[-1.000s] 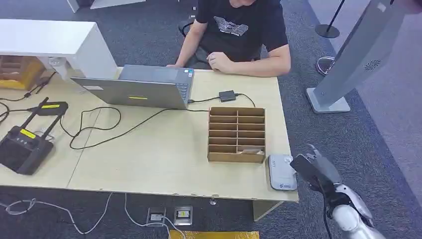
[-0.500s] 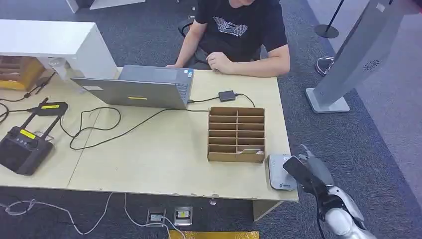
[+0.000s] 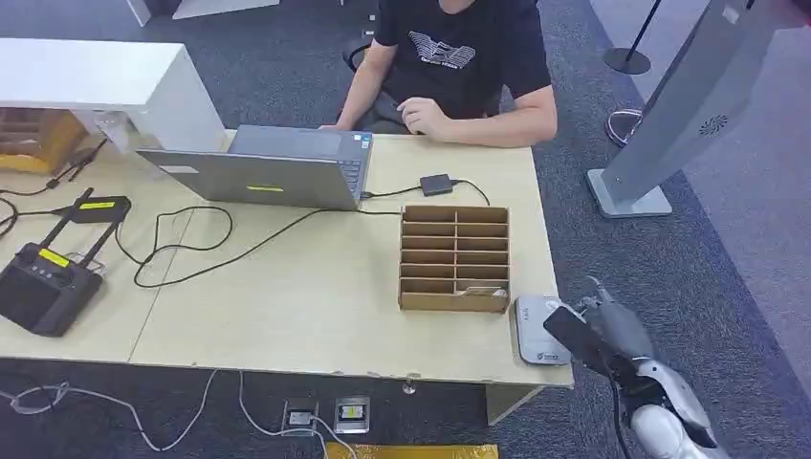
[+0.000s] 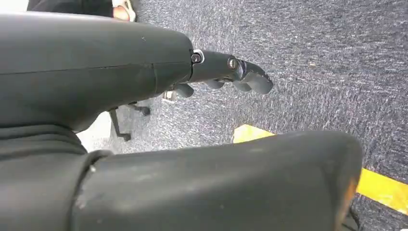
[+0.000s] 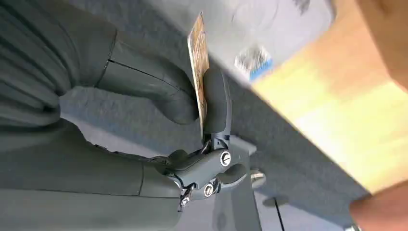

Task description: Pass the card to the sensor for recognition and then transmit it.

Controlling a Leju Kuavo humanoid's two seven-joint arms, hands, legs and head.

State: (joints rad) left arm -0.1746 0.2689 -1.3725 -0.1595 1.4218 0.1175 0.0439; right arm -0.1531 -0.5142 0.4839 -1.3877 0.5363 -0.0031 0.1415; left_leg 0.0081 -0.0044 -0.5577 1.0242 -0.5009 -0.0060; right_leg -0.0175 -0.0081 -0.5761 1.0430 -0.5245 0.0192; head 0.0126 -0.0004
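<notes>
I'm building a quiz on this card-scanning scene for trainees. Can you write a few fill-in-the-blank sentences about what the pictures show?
1. The card is pinched in the robot's ____ hand.
2. The grey sensor lies on the table beside the cardboard ____ with compartments.
3. The person sits behind an open ____ at the table's far side.
4. The left hand hangs above the ____, holding nothing.

Missing words: right; box; laptop; carpet

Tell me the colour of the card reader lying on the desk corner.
The card reader is light grey with a small blue mark near its front edge, clearest in the right wrist view.
</notes>
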